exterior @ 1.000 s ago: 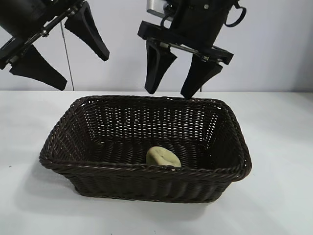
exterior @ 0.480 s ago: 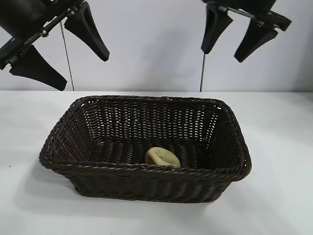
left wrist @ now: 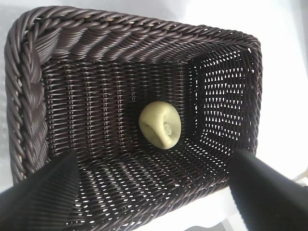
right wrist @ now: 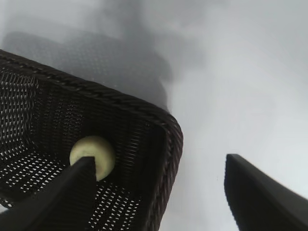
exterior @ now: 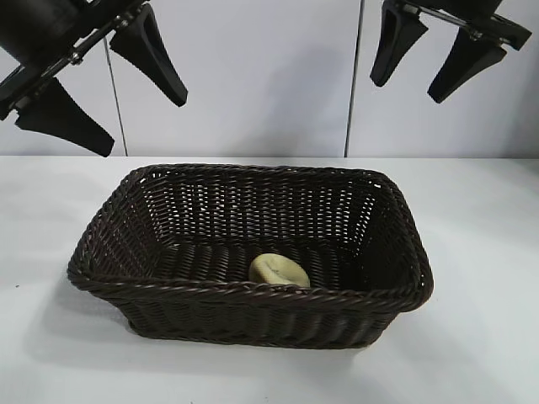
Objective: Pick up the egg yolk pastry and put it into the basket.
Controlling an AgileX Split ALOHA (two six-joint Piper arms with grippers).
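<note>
The egg yolk pastry (exterior: 279,270), a small pale-yellow bun, lies on the floor of the dark-brown wicker basket (exterior: 253,290), near its front wall. It also shows in the left wrist view (left wrist: 160,124) and the right wrist view (right wrist: 96,154). My right gripper (exterior: 448,67) is open and empty, high above the basket's back right corner. My left gripper (exterior: 109,97) is open and empty, high above the basket's left end. In the left wrist view the basket's rim (left wrist: 29,96) fills the picture; in the right wrist view one basket corner (right wrist: 168,130) shows.
The basket stands in the middle of a white table (exterior: 480,252). A pale wall (exterior: 269,76) rises behind the table, with thin dark vertical lines (exterior: 354,84) on it.
My right gripper has risen from just above the basket's back rim and moved up and to the right, open and empty. The pastry stays in the basket. The left arm has not moved.
</note>
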